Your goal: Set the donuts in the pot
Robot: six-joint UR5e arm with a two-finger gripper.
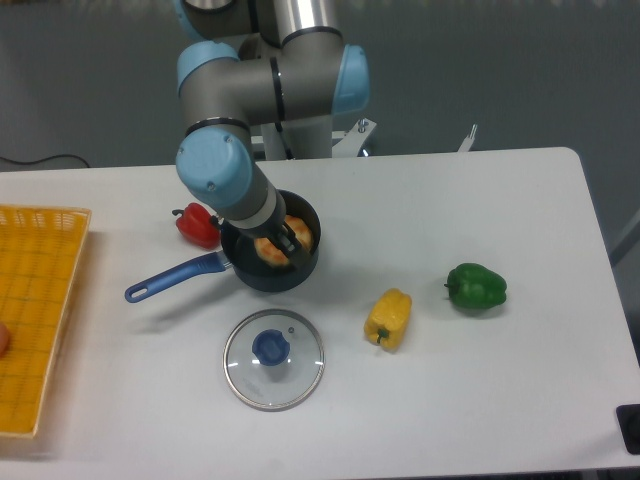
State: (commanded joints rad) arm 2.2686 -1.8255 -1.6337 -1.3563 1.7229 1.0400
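Reaching down into the pot (270, 265), gripper (283, 240) sits among the donuts (297, 232), which lie inside the pot; jaw state cannot be told, wrist blocks it. Pot's blue handle (172, 277) points left-front. Red pepper (198, 225) just beside pot's left rim. Glass lid (273, 358) in front. Yellow pepper (388, 318) and green pepper (476, 287) to the right. Yellow basket (35, 310) far left.

Even, soft overhead light, faint shadows, slightly grainy, mildly soft focus throughout.
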